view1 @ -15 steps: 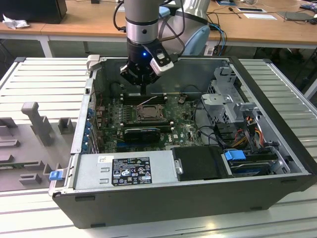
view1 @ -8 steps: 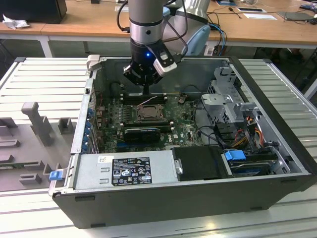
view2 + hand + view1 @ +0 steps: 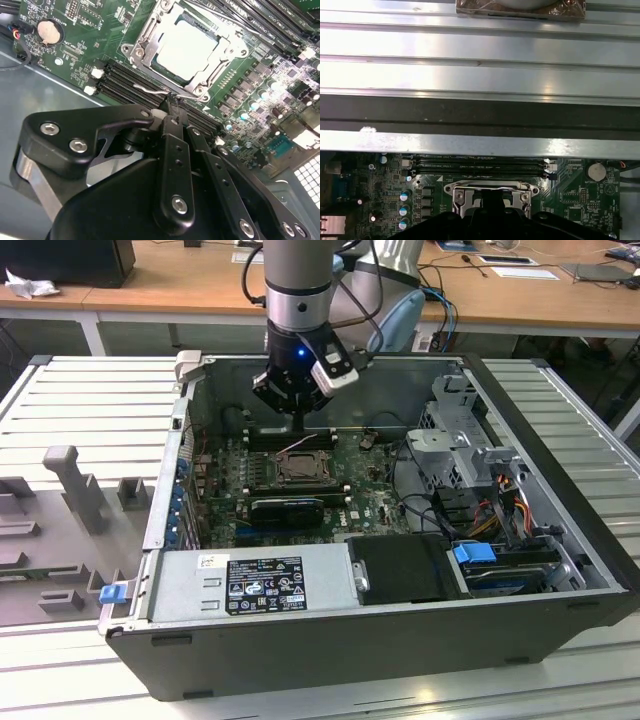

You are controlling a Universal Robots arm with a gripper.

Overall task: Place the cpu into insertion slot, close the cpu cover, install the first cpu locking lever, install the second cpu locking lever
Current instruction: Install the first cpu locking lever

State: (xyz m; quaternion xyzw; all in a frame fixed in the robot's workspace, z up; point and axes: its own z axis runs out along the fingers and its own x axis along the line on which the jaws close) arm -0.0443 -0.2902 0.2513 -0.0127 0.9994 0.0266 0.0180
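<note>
In the exterior view my gripper point(image 3: 298, 423) hangs inside the open computer case, just above the far edge of the insertion slot point(image 3: 299, 468). The second wrist view shows the cpu point(image 3: 187, 46) lying flat in the slot under its silver top. The cpu cover point(image 3: 144, 44) is folded down around it. A thin wire locking lever point(image 3: 150, 90) ends in a hook beside the socket corner. My gripper point(image 3: 173, 106) is shut, its tips right at that hook; whether they pinch it I cannot tell. In the first wrist view the gripper point(image 3: 493, 201) sits over the socket point(image 3: 465, 192).
Black memory slots point(image 3: 122, 80) run alongside the socket on the gripper's side. A coin battery point(image 3: 49, 31) sits on the green board. The power supply point(image 3: 250, 585), a black card point(image 3: 288, 510), the drive cage point(image 3: 465, 455) and cables crowd the case.
</note>
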